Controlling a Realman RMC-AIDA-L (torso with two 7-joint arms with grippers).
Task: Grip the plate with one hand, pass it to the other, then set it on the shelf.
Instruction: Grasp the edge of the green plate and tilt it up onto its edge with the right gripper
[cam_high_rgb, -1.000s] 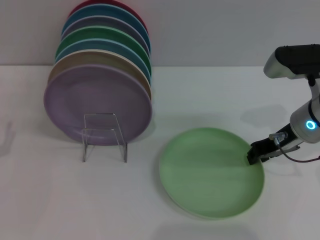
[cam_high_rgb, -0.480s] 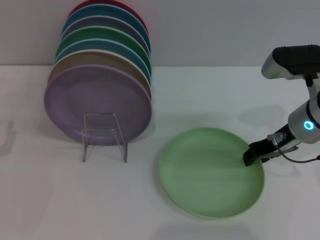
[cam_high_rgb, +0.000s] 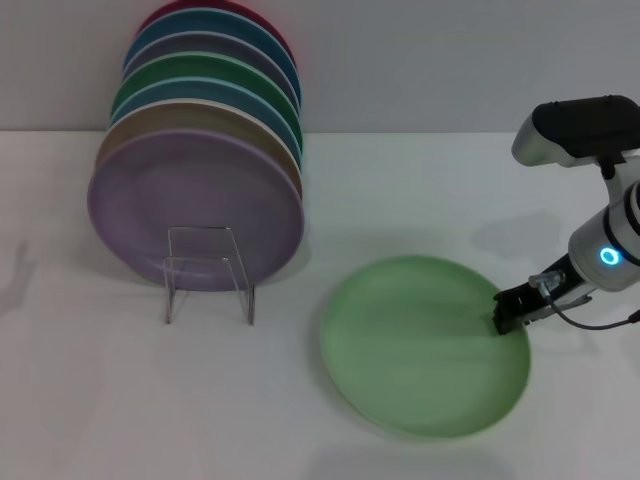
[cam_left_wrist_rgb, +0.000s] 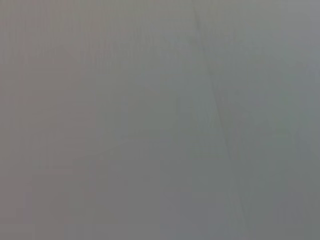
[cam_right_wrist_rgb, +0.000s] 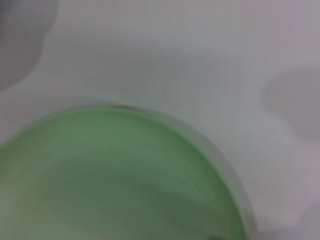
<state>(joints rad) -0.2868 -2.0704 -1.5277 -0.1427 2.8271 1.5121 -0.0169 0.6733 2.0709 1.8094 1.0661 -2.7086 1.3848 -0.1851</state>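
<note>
At the far left, a row of coloured plates (cam_high_rgb: 200, 150) stands on edge, the lavender plate (cam_high_rgb: 195, 208) nearest, and just in front of it the shelf (cam_high_rgb: 208, 273), a small clear rack, waits with its square front loop facing the near edge of the white table (cam_high_rgb: 100, 400). The left gripper is nowhere to be seen; its wrist view shows only a blank grey surface. Right of centre, the plate (cam_high_rgb: 424, 345) lies flat on the table, face up, well apart from the shelf. Being round, it has no long axis to speak of; its rim points upward and its broad face is level. At its right edge sits the right gripper (cam_high_rgb: 505, 312), slim and black, with the blue-ringed arm behind it; its tips are at the rim, but whether they are closed on it or merely resting there cannot be told. The step in hand looks to be securing that first grip. It probably calls for one finger under the rim and one over, a firm pinch, then a lift that tilts the plate up gently so it does not slide.
</note>
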